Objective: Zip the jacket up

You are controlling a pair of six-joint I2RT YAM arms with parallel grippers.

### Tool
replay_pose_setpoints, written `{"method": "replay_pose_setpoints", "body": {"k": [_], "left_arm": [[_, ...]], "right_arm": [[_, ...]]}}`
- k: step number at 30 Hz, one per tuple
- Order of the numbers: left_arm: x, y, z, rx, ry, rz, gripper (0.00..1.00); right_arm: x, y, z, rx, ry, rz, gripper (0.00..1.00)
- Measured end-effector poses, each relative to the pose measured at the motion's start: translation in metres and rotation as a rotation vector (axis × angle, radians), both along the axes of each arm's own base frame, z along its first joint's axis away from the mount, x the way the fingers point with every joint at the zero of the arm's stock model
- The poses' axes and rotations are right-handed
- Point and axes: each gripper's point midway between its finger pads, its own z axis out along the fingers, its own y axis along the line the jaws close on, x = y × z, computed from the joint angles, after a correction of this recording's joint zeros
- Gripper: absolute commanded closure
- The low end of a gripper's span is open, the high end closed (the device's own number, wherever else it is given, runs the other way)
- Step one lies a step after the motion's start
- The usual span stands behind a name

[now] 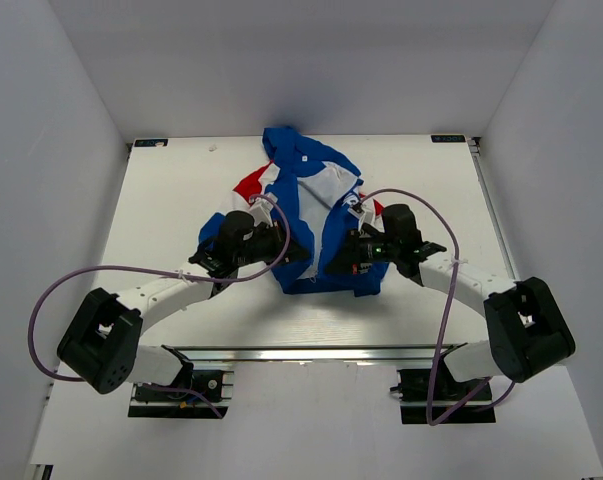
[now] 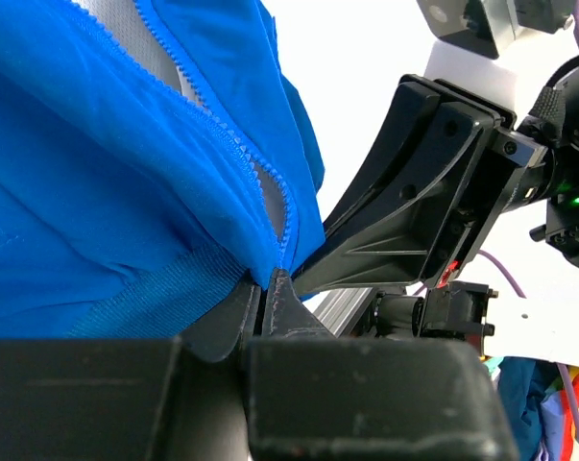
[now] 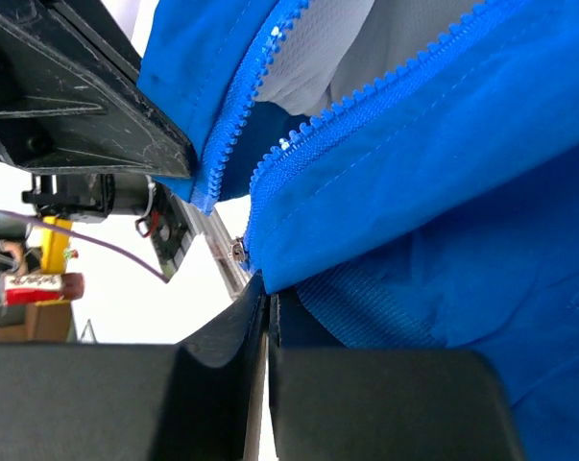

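Observation:
The blue jacket (image 1: 306, 215), with red and white panels, lies open in the middle of the white table (image 1: 171, 200), collar toward the back. My left gripper (image 1: 284, 247) is shut on the bottom hem of its left front (image 2: 126, 240), right beside the zipper teeth (image 2: 255, 158). My right gripper (image 1: 337, 262) is shut on the bottom hem of the other front (image 3: 414, 221), next to a small metal zipper end (image 3: 236, 250). The two rows of teeth (image 3: 366, 96) stand apart, with white lining (image 3: 318, 48) between them. Both grippers sit close together at the hem.
A metal rail (image 1: 311, 353) runs along the near table edge between the arm bases. Purple cables (image 1: 441, 300) loop beside each arm. White walls (image 1: 51, 150) close in the table on three sides. The right gripper's black body (image 2: 433, 192) fills the left wrist view's right half.

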Motion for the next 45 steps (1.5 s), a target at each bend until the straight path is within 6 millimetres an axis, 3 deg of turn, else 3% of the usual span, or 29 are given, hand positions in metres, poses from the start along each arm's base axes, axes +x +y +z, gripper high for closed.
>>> {"method": "replay_pose_setpoints", "body": {"k": [45], "left_arm": [[-0.008,-0.001,0.01,-0.046,-0.041,-0.004,1.0]], "right_arm": [[-0.008,0.008,0.015,0.079,0.028,0.037,1.0]]}}
